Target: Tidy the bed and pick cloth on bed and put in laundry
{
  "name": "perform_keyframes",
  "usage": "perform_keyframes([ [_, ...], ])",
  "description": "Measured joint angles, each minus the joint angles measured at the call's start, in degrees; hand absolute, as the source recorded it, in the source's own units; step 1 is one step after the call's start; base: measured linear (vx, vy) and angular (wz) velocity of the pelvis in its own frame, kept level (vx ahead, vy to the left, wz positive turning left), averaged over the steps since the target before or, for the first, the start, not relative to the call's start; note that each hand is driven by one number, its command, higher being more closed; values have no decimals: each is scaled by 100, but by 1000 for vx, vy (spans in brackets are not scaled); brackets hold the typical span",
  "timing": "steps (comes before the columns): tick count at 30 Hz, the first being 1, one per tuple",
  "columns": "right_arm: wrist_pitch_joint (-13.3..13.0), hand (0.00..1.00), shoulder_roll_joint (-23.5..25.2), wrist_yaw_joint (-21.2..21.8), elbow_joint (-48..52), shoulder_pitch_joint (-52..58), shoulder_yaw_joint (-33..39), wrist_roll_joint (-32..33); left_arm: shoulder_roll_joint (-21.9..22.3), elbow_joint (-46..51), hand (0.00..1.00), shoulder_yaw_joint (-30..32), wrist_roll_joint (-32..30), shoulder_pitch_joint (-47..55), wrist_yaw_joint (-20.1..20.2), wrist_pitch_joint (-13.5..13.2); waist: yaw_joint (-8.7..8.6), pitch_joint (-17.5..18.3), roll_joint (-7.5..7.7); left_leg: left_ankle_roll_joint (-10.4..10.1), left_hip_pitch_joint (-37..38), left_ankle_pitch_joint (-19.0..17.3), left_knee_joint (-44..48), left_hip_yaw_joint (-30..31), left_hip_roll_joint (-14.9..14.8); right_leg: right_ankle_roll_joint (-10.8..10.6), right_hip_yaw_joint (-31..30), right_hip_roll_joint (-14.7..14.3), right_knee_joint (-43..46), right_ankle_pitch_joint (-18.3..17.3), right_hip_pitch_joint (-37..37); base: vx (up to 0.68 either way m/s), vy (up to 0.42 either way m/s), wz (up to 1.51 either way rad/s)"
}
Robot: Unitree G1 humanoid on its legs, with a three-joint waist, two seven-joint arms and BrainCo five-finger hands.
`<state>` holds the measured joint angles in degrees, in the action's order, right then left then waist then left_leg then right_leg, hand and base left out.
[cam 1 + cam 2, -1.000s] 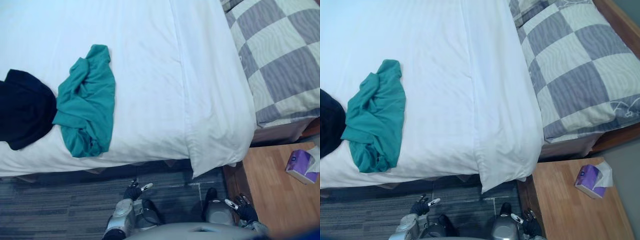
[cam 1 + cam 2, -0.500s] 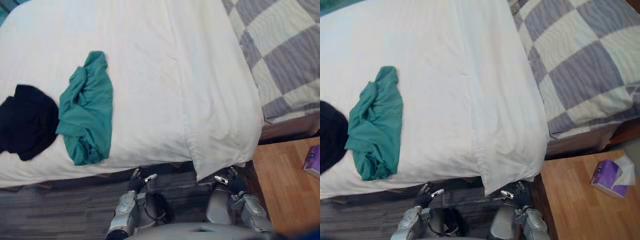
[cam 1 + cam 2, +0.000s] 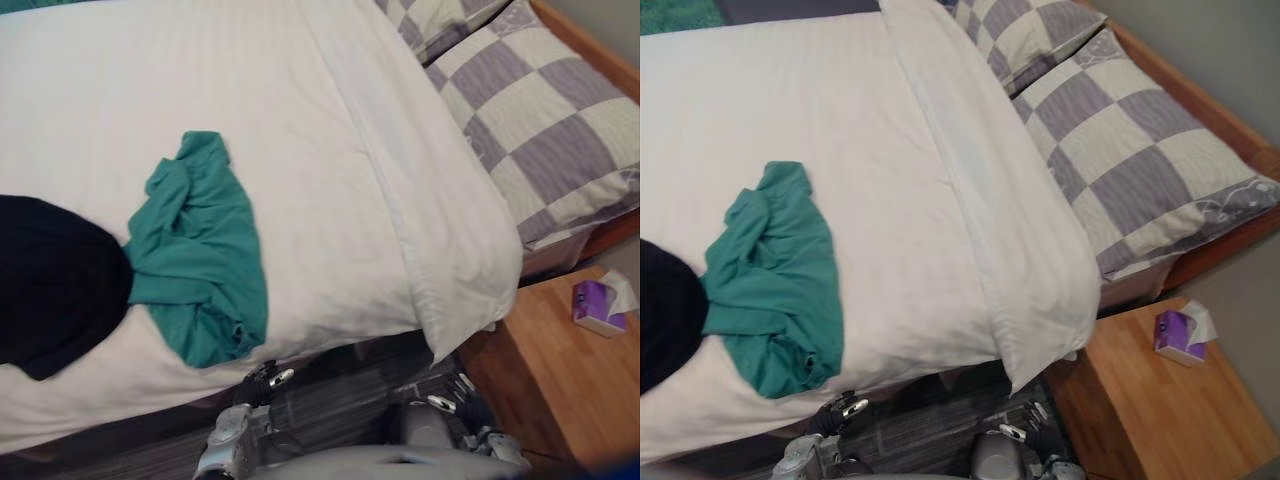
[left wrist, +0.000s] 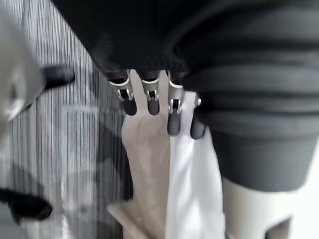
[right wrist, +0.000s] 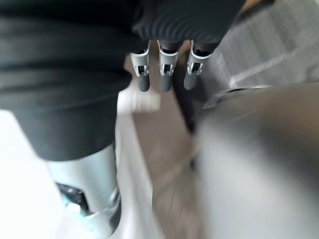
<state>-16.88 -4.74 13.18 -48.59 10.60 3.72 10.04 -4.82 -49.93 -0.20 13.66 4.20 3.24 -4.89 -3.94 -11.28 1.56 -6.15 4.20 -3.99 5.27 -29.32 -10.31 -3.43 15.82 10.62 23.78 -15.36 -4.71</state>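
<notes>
A crumpled teal cloth [image 3: 195,250] lies on the white bed [image 3: 330,150] near its front edge. A black cloth [image 3: 50,280] lies against the teal one's left side. My left hand [image 3: 262,380] hangs low over the dark carpet just in front of the bed edge, below the teal cloth. Its fingers [image 4: 149,97] are relaxed and hold nothing. My right hand [image 3: 455,395] hangs below the bed's front right corner, its fingers [image 5: 164,74] also relaxed and empty.
Grey-and-cream checked pillows [image 3: 540,130] lie at the bed's right end against a wooden headboard [image 3: 1200,100]. A wooden nightstand [image 3: 570,380] at the lower right carries a purple tissue box [image 3: 598,305]. Striped dark carpet [image 3: 340,390] runs along the bed.
The whole picture has shifted and turned, so the camera has moved. Both cloths lie as before. Both hands stay low by the bed's front edge, empty.
</notes>
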Motion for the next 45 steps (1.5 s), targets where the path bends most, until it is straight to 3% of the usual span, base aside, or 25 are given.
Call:
perform_keyframes([
  [3,35,0,134,-64,-28,-87,-279,25,67,-105,0,-236,-205,64,-218,96,12,47,-54,97,259,103,-230,102,220,-7,-47,121,-236,-49,339,-67,88,20],
  [5,68,0,144,-163,-218,-157,-435,44,99,-99,0,-266,-198,176,-414,97,22,123,12,98,322,225,-393,245,243,-36,111,98,-516,9,539,-108,-14,34],
  [8,266,0,99,-217,-450,-278,-512,57,112,-96,0,-261,-197,216,-621,85,68,252,-36,122,329,444,-738,274,235,-31,123,-66,-967,326,585,-107,10,2],
  [13,444,0,0,-212,-620,-461,-693,31,89,-112,0,-138,-188,246,-742,43,113,229,-57,206,342,471,-804,64,293,-92,-60,-145,-1578,809,733,-45,64,-23],
  [16,714,0,-30,-223,-799,-601,-690,-18,76,-112,0,160,-166,312,-740,24,168,214,-47,231,299,423,-602,219,354,-131,-139,-59,-1671,871,748,-15,51,-9],
  [20,850,0,-49,-200,-946,-649,-562,-18,114,-267,0,722,107,501,-747,82,291,203,-47,187,308,388,-406,322,360,-151,-375,-35,-1678,887,734,-20,2,-21],
  [24,816,0,-47,16,-995,-644,-313,-21,192,-324,0,754,119,472,-737,246,289,222,-155,222,518,347,-734,384,377,-216,-345,-87,-1685,905,788,-34,4,-3],
  [25,656,0,134,250,-1111,-616,32,-13,147,-607,0,481,37,358,-738,295,183,295,-73,250,781,394,-1084,688,541,-276,-73,-66,-2239,1123,1289,0,0,0],
  [33,720,0,141,235,-1124,-614,283,-7,117,-648,0,705,256,337,-662,427,167,289,-85,249,770,358,-1069,591,533,-273,-164,-67,-2174,1119,1198,0,0,-5],
  [35,785,0,143,220,-1114,-615,436,4,104,-727,0,829,394,231,-544,540,165,236,-58,255,586,134,-681,556,470,-266,-231,-32,-2008,1040,1086,-8,3,-10],
  [38,995,0,129,121,-942,-602,677,59,9,-740,0,818,594,22,-438,852,105,142,-101,256,-264,-455,612,680,169,-249,-221,123,-966,543,458,-19,-51,16],
  [41,1258,0,108,18,-568,-644,962,456,-109,-649,0,823,946,-244,-268,953,18,-92,132,184,-1003,-709,1427,946,181,-119,-79,651,637,-167,-530,-62,-69,49],
  [42,1353,0,83,12,-377,-667,1038,557,-155,-470,0,1027,1112,-321,-156,912,8,-219,266,-42,-1267,-964,1913,802,147,-78,-100,916,1077,-430,-808,-51,-94,39],
  [43,1404,0,-37,9,-281,-749,1069,564,-87,-287,0,1130,1272,-350,-9,799,6,-403,239,268,-1463,-1174,2634,612,-256,23,-136,1028,1471,-533,-965,-40,-73,21],
  [44,1412,0,-130,16,-214,-769,1055,559,-64,-190,0,1185,1281,-337,112,711,32,-464,237,257,-1519,-1191,2876,637,-540,46,-224,1068,1693,-573,-1100,-66,-12,1],
  [45,1362,0,-241,38,-99,-783,988,554,-59,-77,0,1196,1290,-303,269,578,42,-483,272,116,-1511,-1107,2915,678,-949,22,-353,1212,2025,-618,-1312,-80,94,-3],
])
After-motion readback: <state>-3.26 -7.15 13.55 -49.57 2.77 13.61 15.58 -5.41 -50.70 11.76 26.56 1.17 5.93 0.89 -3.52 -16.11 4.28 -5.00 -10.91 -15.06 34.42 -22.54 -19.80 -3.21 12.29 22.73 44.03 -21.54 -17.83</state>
